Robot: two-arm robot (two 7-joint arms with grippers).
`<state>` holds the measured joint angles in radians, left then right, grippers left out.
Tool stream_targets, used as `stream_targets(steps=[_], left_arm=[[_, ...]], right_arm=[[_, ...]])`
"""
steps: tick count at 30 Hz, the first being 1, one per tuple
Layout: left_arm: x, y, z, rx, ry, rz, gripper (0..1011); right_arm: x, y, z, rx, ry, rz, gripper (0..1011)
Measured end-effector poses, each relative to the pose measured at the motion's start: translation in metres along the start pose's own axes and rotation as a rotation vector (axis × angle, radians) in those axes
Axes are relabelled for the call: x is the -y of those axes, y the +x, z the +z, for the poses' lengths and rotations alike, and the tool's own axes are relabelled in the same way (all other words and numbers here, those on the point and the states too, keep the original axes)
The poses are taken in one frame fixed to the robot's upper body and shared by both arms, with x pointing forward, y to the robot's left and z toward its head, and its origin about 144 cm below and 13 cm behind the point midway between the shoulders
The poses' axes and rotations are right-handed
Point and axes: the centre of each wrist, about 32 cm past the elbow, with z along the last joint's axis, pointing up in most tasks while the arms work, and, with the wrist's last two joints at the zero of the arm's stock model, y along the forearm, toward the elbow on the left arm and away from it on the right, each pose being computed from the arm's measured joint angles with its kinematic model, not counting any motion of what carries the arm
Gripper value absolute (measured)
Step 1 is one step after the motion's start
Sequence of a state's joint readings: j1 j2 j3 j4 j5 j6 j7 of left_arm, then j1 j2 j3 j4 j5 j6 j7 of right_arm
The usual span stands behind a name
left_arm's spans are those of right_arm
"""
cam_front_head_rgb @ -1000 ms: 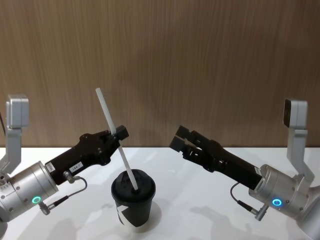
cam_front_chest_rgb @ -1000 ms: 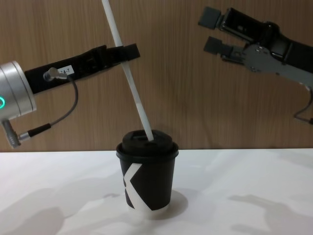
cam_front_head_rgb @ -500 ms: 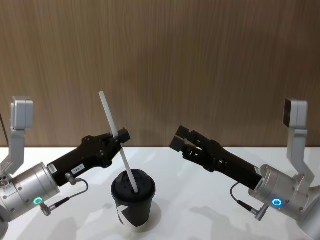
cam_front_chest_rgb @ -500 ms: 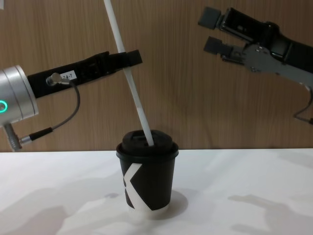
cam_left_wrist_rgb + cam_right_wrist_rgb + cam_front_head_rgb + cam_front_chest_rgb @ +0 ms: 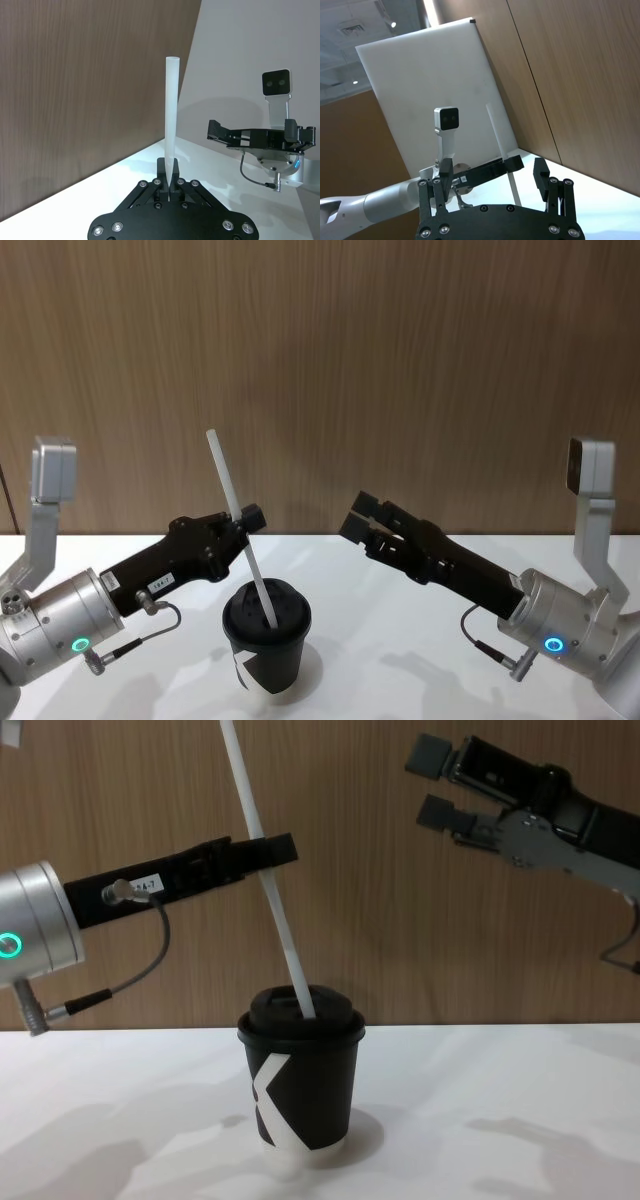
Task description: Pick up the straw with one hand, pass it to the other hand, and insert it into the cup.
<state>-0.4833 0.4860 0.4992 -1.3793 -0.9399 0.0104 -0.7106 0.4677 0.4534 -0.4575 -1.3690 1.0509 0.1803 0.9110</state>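
Note:
The black cup [image 5: 266, 645] [image 5: 300, 1085] stands on the white table in front of me. The white straw [image 5: 228, 485] [image 5: 244, 780] leans back and to the left, its lower end inside the opening of the cup's lid. My left gripper [image 5: 245, 519] [image 5: 275, 849] is shut on the straw a little above the lid; the left wrist view shows the straw [image 5: 170, 115] rising from between its fingertips [image 5: 169, 169]. My right gripper [image 5: 358, 515] [image 5: 436, 782] hangs open above and to the right of the cup, holding nothing.
The white table [image 5: 400, 680] extends on both sides of the cup. A wooden wall [image 5: 400, 360] closes the back. In the right wrist view my open right gripper [image 5: 492, 175] faces the left arm [image 5: 485, 172] and straw [image 5: 496, 127].
The left gripper has gone down with the straw, so the straw sits lower over the cup lid. The right arm has not moved.

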Motion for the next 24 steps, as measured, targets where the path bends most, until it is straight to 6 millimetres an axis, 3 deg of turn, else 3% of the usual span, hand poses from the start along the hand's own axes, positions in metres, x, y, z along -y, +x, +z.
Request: stream_targets(steps=[24], left_arm=[[0.007,-0.005,-0.017,-0.008,0.045,-0.009,10]], right_arm=[[0.000,0.000,0.000,0.000,0.000,0.000,1001]])
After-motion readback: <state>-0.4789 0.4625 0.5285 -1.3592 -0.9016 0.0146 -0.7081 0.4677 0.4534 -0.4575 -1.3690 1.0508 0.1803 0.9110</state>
